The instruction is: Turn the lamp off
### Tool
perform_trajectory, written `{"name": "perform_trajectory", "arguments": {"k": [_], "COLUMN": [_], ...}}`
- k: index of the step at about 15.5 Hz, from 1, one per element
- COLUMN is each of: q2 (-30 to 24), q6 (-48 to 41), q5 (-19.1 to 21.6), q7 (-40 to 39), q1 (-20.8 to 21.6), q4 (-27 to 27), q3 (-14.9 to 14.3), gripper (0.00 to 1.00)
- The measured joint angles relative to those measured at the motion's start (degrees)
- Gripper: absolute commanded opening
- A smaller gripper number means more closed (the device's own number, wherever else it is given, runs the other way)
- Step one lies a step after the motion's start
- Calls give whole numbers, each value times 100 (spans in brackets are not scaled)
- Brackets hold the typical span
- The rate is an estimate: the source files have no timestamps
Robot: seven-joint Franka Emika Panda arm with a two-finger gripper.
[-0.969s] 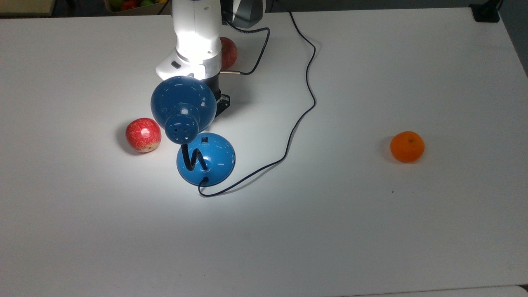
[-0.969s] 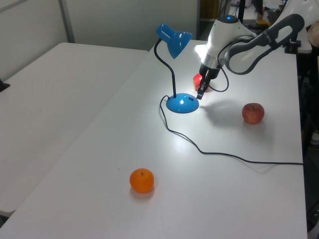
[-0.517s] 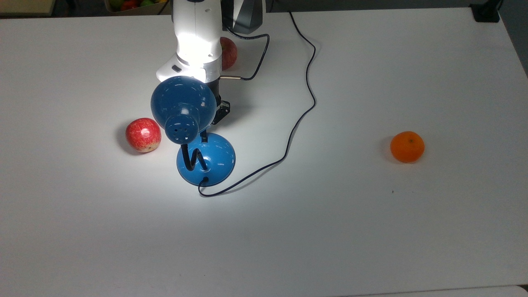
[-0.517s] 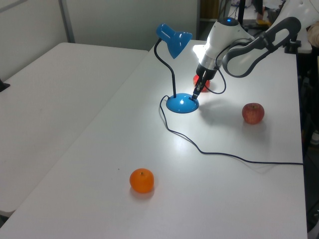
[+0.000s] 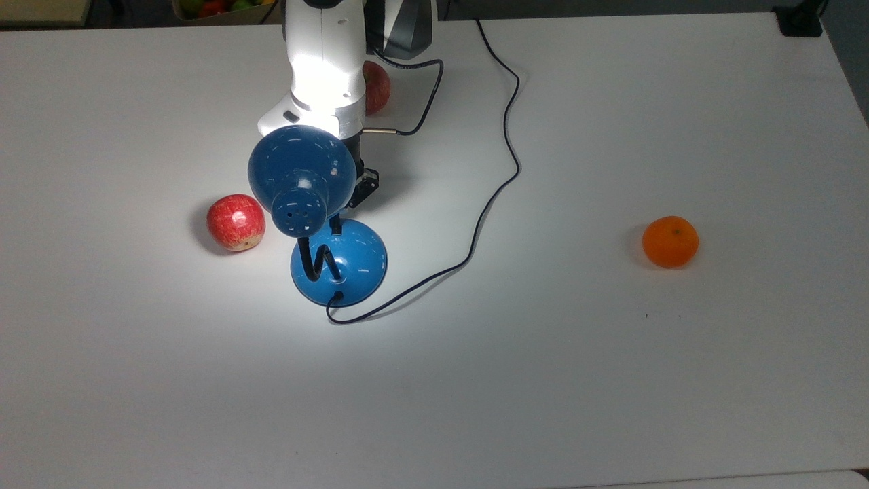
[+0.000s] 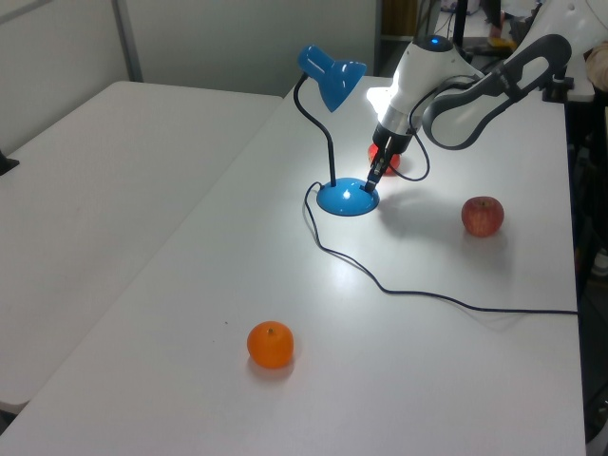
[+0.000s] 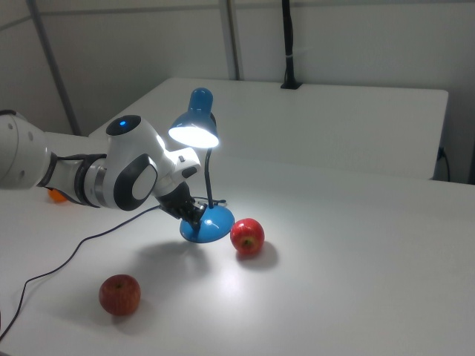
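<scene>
The lamp's blue dome shade (image 5: 302,170) hangs over its round blue base (image 5: 353,261) on a black bent gooseneck, and it is lit, with a bright pool of light on the white table. My gripper (image 5: 335,225) points down with its fingers shut together. Its tip rests on the top of the base where the small black switch sits, hiding the switch. In the left view the gripper (image 6: 370,182) touches the right side of the base (image 6: 344,199). In the right view the gripper (image 7: 194,216) meets the base (image 7: 211,226) under the glowing shade (image 7: 194,122).
A red apple (image 5: 235,221) lies just to the top view's left of the base. Another apple (image 5: 375,85) sits behind the arm. An orange (image 5: 670,241) lies far to the top view's right. The lamp's thin black cord (image 5: 502,136) winds across the table to its far edge.
My gripper has come down and forward from beside the base onto the switch spot on top of it. The lamp stays lit and the fruit has not moved.
</scene>
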Motion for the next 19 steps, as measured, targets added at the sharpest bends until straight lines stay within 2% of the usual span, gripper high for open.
{"name": "perform_trajectory", "arguments": {"k": [5,10,15,19], "q2": [21,-27,-613,-1220], "q6": [-114,-994,-2372,-3892], "q5": [0,0,0,0], "q7": [0,0,0,0], "q1": [0,1,86,142], "q4": [5,78,254,777], "q3": [0,0,5,23], "gripper": [0,0,0,0]}}
